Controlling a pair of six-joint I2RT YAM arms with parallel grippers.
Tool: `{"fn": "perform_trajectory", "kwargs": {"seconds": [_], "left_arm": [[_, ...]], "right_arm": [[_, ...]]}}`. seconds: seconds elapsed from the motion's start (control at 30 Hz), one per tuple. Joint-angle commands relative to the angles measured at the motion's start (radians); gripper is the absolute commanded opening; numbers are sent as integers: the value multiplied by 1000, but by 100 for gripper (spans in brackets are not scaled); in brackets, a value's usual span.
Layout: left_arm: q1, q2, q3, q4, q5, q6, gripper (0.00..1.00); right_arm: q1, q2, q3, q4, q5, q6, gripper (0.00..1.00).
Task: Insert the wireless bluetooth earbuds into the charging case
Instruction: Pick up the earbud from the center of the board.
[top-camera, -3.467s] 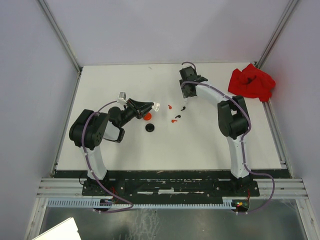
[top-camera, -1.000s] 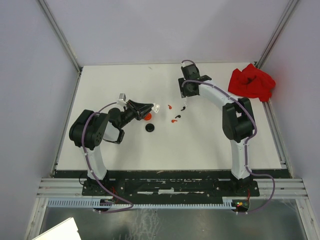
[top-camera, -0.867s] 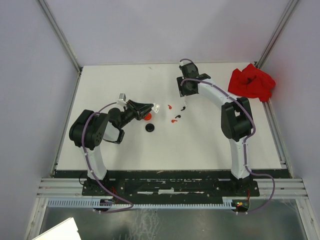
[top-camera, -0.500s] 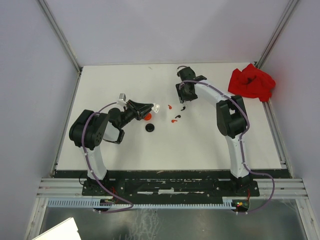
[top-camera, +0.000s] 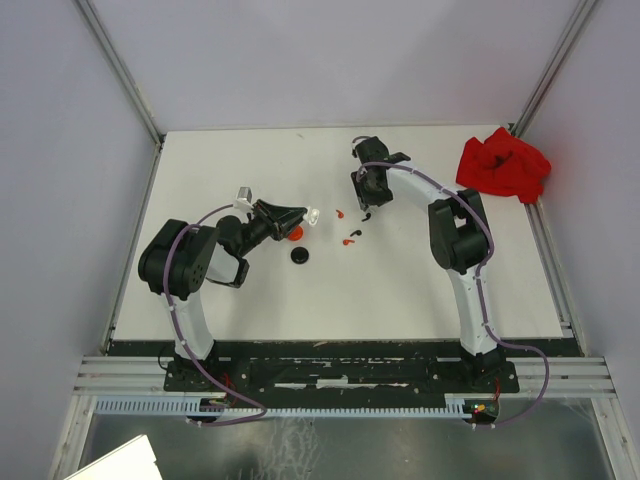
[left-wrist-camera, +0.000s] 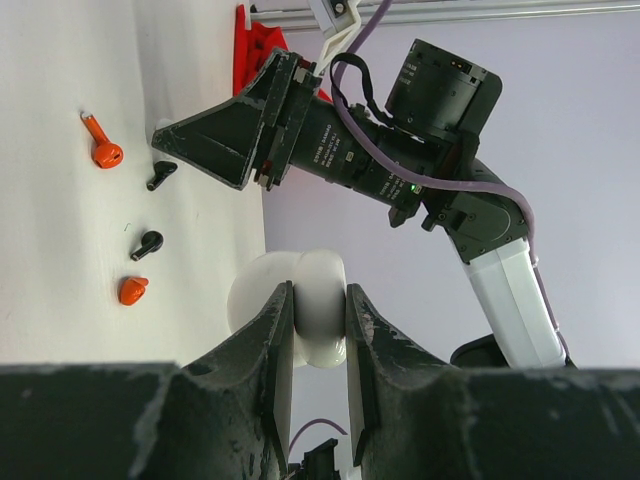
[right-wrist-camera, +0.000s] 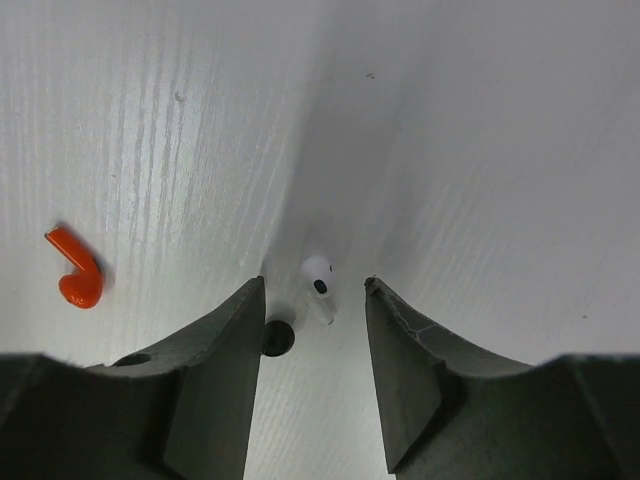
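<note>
The black-and-white left arm (top-camera: 188, 268) folds low at the elbow, its left hand (left-wrist-camera: 318, 296) reaching sideways, clamped on a white round charging case (left-wrist-camera: 318, 275), while the right arm (top-camera: 455, 235) stretches far forward, its right hand (right-wrist-camera: 312, 298) pointing down, fingers parted.

Bright, even light is flooding the white table (top-camera: 400, 290); a soft grey shadow is lying under the right gripper (right-wrist-camera: 312, 288), its near fingers (right-wrist-camera: 200, 400) blurring.

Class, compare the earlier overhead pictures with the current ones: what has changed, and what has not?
The right gripper shifted left and lower in the overhead view, and is now open astride the white earbud. The left gripper stayed put, shut on the white case; the red earbuds are unmoved.
</note>
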Motion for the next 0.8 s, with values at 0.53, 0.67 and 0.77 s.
{"fn": "perform_trajectory", "kwargs": {"seconds": [0.53,0.67,0.77], "left_arm": [[4,8,20,80,18,-16,3],[4,7,18,81,18,-16,3],[4,6,18,81,18,-16,3]], "right_arm": [[3,29,55,4,-9,-6,39],[3,26,49,4,-10,-5,36],[3,25,49,4,-9,-3,33]]}}
